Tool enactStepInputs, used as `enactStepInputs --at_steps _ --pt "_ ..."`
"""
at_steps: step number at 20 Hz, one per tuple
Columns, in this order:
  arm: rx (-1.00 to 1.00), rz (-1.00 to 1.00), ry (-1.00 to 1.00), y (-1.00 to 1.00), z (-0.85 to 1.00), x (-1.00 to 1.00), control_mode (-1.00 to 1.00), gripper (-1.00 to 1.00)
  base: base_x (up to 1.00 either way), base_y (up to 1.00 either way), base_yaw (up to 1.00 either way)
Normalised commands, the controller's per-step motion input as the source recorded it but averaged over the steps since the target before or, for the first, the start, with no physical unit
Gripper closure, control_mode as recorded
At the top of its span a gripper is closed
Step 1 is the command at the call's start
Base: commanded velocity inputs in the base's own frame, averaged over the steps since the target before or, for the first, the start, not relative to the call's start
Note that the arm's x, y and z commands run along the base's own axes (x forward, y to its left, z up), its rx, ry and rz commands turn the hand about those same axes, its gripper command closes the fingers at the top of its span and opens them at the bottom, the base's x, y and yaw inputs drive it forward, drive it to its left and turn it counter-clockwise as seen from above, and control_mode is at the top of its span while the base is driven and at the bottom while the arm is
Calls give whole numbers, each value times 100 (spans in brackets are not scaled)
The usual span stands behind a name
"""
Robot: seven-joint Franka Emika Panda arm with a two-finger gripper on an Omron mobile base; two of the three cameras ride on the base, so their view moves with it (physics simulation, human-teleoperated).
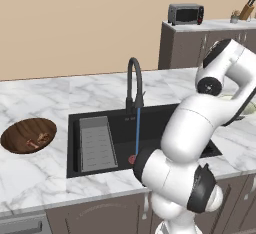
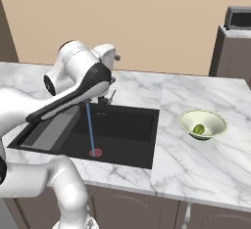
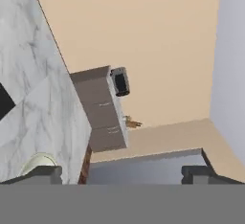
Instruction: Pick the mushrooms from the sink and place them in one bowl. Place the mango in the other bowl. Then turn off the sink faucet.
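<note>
Farthest from the gripper (image 3: 122, 174), across the sink (image 1: 155, 123) on its left side, I am seeing the wooden bowl (image 1: 10, 140) with the mushrooms (image 1: 39, 139) lying in it. Nearer in, the ribbed tray (image 1: 96, 143) is lying in the basin. Next comes the faucet (image 1: 134, 80), with a blue stream (image 1: 137, 133) falling to the red drain (image 1: 132, 159).

Right of the sink, the pale bowl (image 2: 215, 123) is holding the mango (image 2: 198, 129). In the hand view this bowl is showing close by one fingertip (image 3: 48, 173). I am reading the gripper as spread wide and carrying nothing, looking along the tabletop (image 1: 40, 98) toward the far cabinet (image 3: 98, 108).

Both bowls look filled, so I am judging the tap to be the step in hand. The gripper is aiming away from it. To do this well I am planning to swing the hand round to face the small lever (image 2: 112, 96) at the faucet's base. I would come at it from the side and push with one finger rather than pinch.

The gooseneck arch and the sink's back edge are crowding that lever. The lever is showing just right of the arm in the right base view, but I cannot tell its exact tilt. There is open room above the basin and over the bare marble beside the tap.
</note>
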Motion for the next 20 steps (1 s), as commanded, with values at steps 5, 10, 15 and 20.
enactStepInputs --at_steps 5,10,15,20 --pt "22 44 91 0 21 -2 -100 -100 0 0 0" --pt "16 55 83 5 36 -4 -100 -100 0 0 0" --pt "7 65 67 10 58 0 -100 -100 0 0 0" --pt "11 65 63 5 63 0 -100 -100 0 0 0"
